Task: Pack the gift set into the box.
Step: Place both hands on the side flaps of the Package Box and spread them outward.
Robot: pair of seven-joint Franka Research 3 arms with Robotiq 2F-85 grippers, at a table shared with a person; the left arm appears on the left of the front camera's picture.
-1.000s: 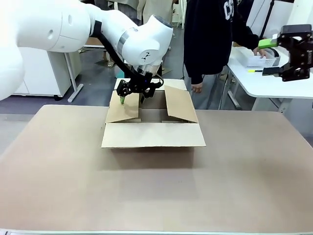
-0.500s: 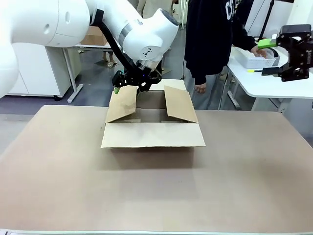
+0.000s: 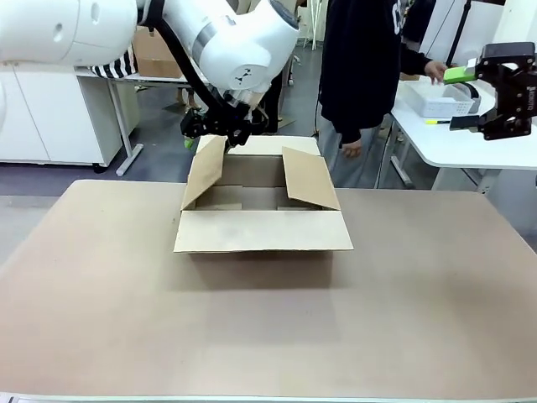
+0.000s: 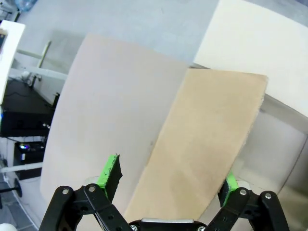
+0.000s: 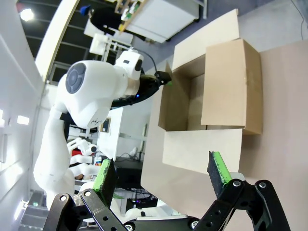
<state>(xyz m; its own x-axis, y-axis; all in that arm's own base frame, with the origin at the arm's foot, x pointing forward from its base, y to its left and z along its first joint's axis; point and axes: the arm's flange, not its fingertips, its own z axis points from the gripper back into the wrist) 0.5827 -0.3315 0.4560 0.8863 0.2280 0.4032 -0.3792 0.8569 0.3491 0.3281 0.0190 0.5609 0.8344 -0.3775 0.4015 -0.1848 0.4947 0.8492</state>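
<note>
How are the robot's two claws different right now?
The left gripper hangs over the box's raised side flap, which sits between its fingers. The right gripper hangs far off to the side, with nothing between its fingers. Both are open, black with green pads.

A glossy white, bulbous-jointed left arm (image 3: 235,50) carries a black cable (image 3: 180,65) along its side. The left gripper (image 4: 170,178) and right gripper (image 5: 161,173) are black linked bars with bright green pads (image 5: 216,167) and silver pivot screws (image 4: 90,188). The person (image 3: 369,67) wears a dark long-sleeved top with white chest lettering.
</note>
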